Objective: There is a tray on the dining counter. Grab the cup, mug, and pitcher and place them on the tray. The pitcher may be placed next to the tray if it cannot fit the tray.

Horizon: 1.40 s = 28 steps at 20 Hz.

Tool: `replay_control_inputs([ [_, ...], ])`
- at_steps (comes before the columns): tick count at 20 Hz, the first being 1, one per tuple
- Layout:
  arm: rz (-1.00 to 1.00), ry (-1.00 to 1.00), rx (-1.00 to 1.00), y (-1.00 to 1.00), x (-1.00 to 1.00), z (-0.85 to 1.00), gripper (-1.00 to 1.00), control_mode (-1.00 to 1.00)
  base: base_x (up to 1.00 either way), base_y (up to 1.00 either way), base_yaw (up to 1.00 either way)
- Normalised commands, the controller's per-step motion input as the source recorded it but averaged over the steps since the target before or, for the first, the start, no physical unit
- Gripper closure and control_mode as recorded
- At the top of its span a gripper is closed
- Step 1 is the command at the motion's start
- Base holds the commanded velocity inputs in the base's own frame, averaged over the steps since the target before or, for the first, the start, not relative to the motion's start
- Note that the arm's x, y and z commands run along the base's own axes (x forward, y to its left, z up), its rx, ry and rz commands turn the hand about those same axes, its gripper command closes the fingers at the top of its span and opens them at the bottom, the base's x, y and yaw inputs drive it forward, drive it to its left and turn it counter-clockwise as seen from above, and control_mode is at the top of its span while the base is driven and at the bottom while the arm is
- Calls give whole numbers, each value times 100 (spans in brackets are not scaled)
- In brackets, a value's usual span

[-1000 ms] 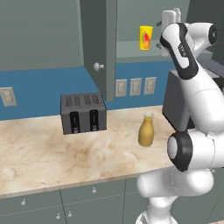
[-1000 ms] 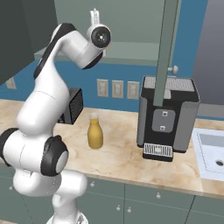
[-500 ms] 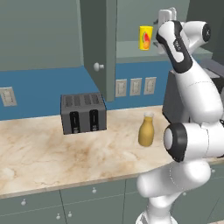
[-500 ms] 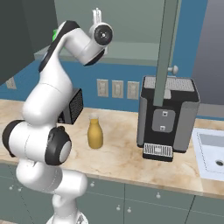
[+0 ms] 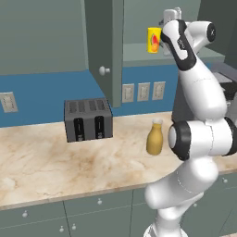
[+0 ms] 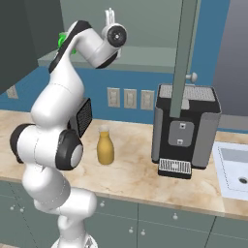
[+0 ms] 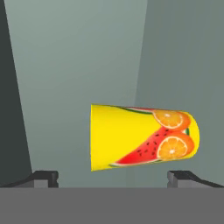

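The yellow cup (image 5: 154,40) with fruit artwork stands on the shelf of the open upper cabinet. My gripper (image 5: 168,17) is raised to shelf height just right of it, and it is open. In the hand view the cup (image 7: 131,138) appears on its side, a short way ahead of the gripper (image 7: 113,178) and between the spread fingertips, untouched. The amber pitcher (image 5: 155,137) stands upright on the marble cabinet counter (image 5: 55,162) beside my arm, also seen as pitcher (image 6: 105,147). A bright green patch, seemingly the mug (image 6: 62,39), peeks from behind my arm. The tray and the dining counter are out of view.
The cabinet door (image 5: 104,41) hangs open left of the cup. A dark toaster (image 5: 88,119) sits at the back of the counter. A coffee machine (image 6: 186,128) stands right of the pitcher, with a sink (image 6: 232,164) beyond it.
The hand has edged left along the shelf toward the cup, and the elbow has swung with it. The jaws stayed open; cup and pitcher have not moved.
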Motion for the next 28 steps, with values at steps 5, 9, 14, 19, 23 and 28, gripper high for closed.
replay_control_inputs([
  [5,0,0,0,-2,14,0,-100,-100,0,0,0],
  [9,0,0,0,-1,7,0,-100,-100,0,0,0],
  [14,0,0,0,0,10,0,-100,-100,0,0,0],
  [19,0,2,0,0,6,0,-100,-100,0,0,0],
  [23,0,7,0,0,1,0,-100,-100,0,0,0],
  [28,0,8,0,0,0,0,-100,-100,0,0,0],
])
